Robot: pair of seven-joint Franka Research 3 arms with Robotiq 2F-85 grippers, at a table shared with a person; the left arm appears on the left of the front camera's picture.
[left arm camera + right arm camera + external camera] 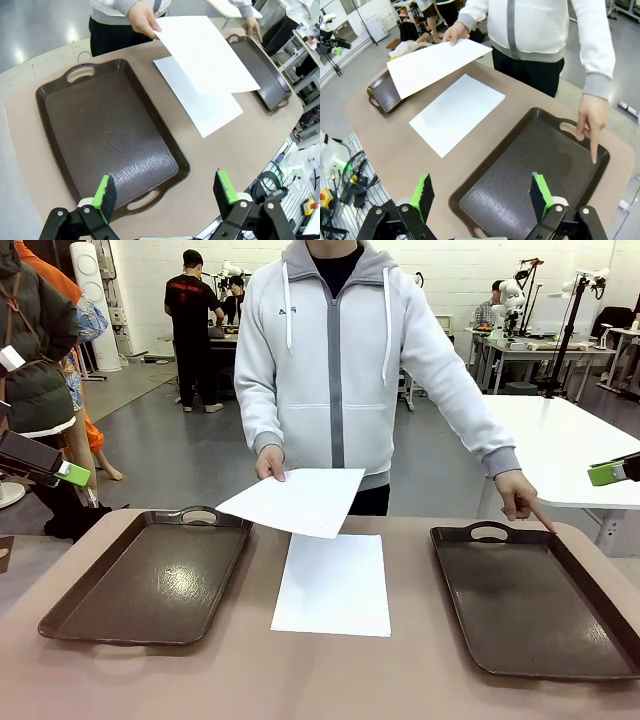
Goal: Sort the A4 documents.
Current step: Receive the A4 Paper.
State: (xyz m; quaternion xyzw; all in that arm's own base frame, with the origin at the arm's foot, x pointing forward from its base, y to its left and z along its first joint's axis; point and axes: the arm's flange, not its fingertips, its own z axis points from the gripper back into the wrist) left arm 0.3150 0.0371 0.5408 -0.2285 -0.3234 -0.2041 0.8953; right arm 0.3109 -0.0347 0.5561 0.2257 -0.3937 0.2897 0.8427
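Observation:
One white A4 document [333, 585] lies flat on the table between two dark brown trays. A person holds a second sheet [296, 502] by its corner, hovering tilted over the far end of the lying one; the held sheet [205, 50] and the flat sheet [212, 110] also appear from the left wrist. My left gripper [165, 190] is open and empty, above the near end of the left tray [110, 130]. Over the near edge of the right tray [535, 165], my right gripper [481, 194] stands open, holding nothing.
The person's other hand [520, 498] points a finger at the far right corner of the right tray [540, 605]. The left tray [150, 575] holds nothing. Green pads of my left gripper [72, 474] and right gripper [605, 473] show at the picture's edges.

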